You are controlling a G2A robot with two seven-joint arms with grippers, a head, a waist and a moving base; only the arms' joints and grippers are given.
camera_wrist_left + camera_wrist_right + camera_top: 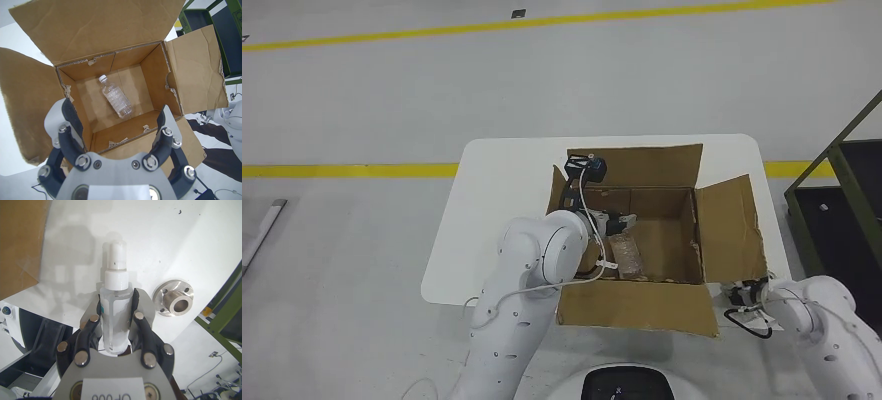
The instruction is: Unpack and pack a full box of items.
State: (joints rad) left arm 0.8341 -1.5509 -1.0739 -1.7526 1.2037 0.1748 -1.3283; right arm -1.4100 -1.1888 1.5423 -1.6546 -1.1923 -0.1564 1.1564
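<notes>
Left end effector (115, 105) spread wide, pointing down above box (105, 28). Right end effector (117, 296) clamping spray bottle (116, 279) over table (151, 237).

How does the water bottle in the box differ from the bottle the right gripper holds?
The water bottle lies loose on the box floor; the spray bottle is clamped in the right gripper. Water bottle: ribbed, short white cap. Spray bottle: smooth, tall clear overcap. Both are clear plastic.

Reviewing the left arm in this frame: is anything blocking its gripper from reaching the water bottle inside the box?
Nothing visible does. The left gripper hangs open above the opened cardboard box, and the water bottle lies on its side, alone on the box floor, with bare cardboard all around it.
</notes>
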